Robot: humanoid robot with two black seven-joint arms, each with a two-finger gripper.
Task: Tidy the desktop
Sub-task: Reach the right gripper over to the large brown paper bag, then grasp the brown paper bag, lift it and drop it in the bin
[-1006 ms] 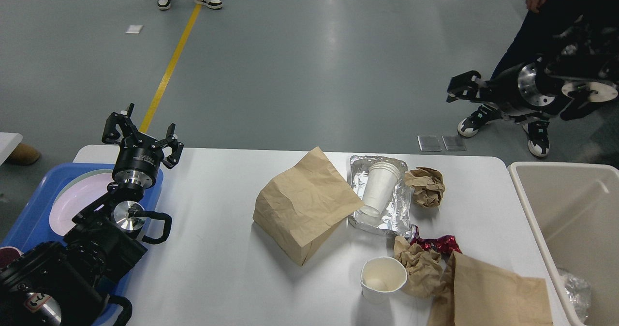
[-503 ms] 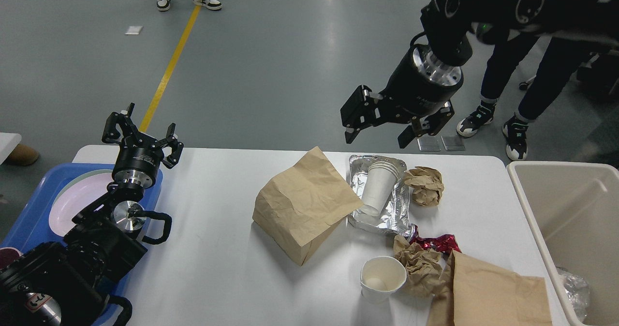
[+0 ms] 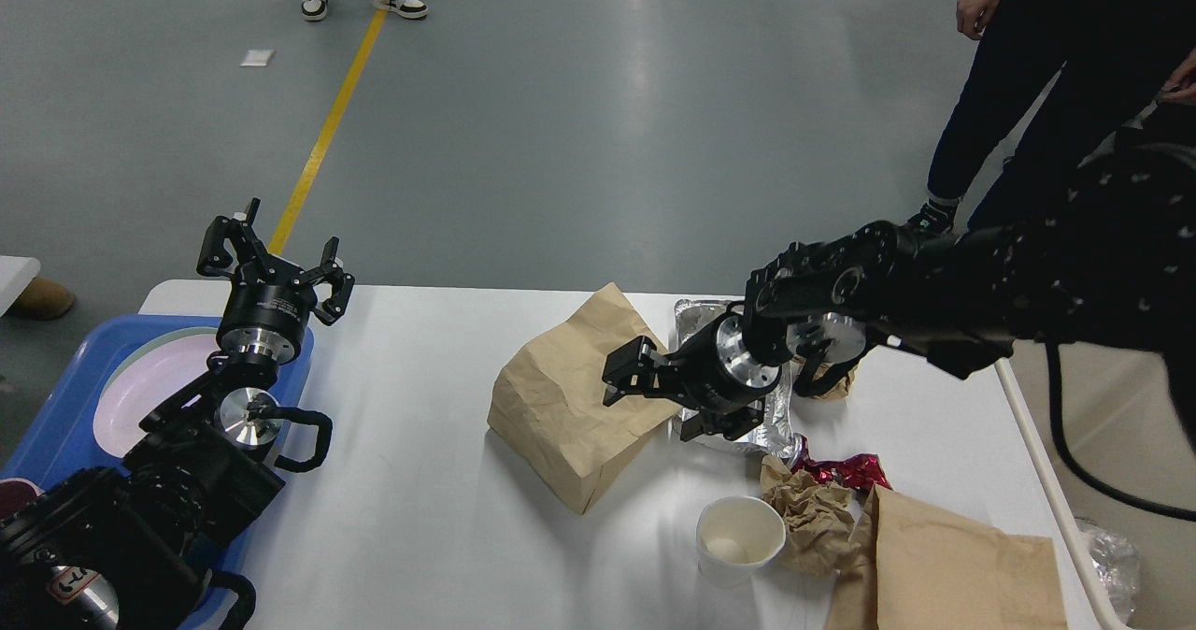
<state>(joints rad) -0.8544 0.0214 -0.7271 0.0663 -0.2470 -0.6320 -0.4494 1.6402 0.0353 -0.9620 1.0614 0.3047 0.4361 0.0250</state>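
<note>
- One white desktop point(image 3: 430, 508) fills the foreground, littered.
- Two brown paper bags point(image 3: 570, 406) point(image 3: 953, 565), one upright paper cup point(image 3: 740, 538), one foil tray point(image 3: 771, 424).
- Right gripper point(image 3: 654, 392) spread open over the larger bag.
- Left gripper point(image 3: 273, 261) open, above the blue tray point(image 3: 65, 406).

You get one view only, from the robot's head, looking forward and down: the white tabletop point(image 3: 420, 518) fills the near lower half, grey floor point(image 3: 561, 144) stretches beyond its far edge.
</note>
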